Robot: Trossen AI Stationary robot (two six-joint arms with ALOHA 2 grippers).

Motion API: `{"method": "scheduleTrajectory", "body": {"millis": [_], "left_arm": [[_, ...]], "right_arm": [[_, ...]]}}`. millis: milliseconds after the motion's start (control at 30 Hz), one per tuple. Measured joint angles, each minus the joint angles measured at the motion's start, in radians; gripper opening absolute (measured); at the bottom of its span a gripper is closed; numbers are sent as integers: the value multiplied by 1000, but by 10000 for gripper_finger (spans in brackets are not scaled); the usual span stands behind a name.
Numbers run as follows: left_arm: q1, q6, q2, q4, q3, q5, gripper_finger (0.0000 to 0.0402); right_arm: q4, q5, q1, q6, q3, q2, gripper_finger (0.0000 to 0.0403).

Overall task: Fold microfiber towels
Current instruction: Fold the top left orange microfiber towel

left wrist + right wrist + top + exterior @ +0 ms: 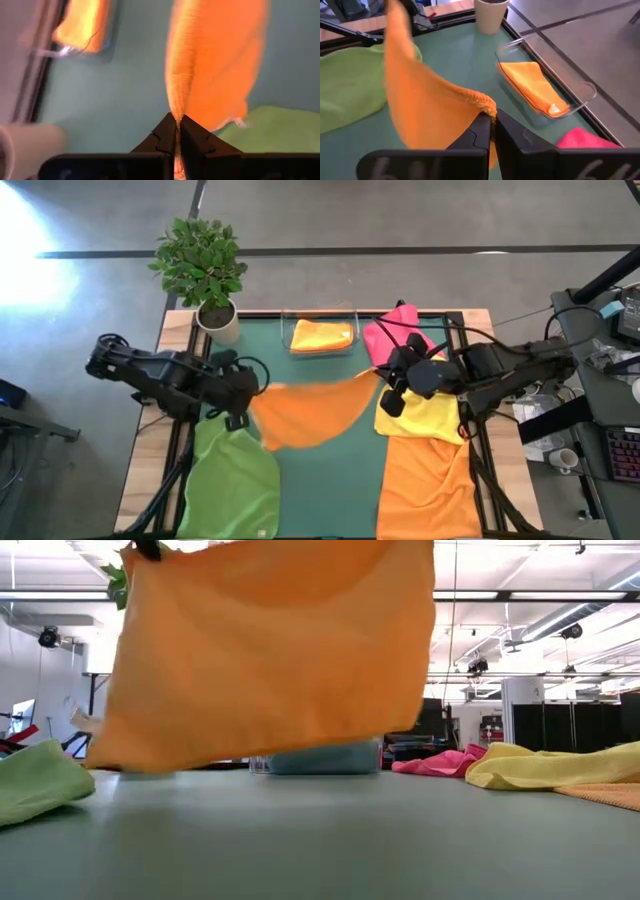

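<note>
Hanging in the middle of the high view, an orange towel [310, 412] is stretched between two arms — the left gripper [240, 418] pinches one corner, the right gripper [385, 395] pinches another. A green towel [232, 485] lies at lower left, a yellow towel [432, 417] at right. In the low view, the orange towel fills the upper middle, off the table [320, 840]. Both wrist views show dark fingers [165, 140] squeezed tight on orange cloth — a clear tray [570, 75] sits at right in the right one.
</note>
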Motion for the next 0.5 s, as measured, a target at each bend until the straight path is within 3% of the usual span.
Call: {"method": "scheduleTrajectory", "body": {"millis": [100,300,367,500], "left_arm": [[15,2,14,-9,0,35,0],[15,4,20,-5,0,221,0],[15,14,16,-5,0,211,0],[29,80,10,-7,9,88,0]], "right_arm": [[-3,-5,0,1,0,0,8],[-8,-62,1,21,0,0,8],[-7,-61,0,21,0,4,8],[-19,-24,-2,19,0,14,8]]}}
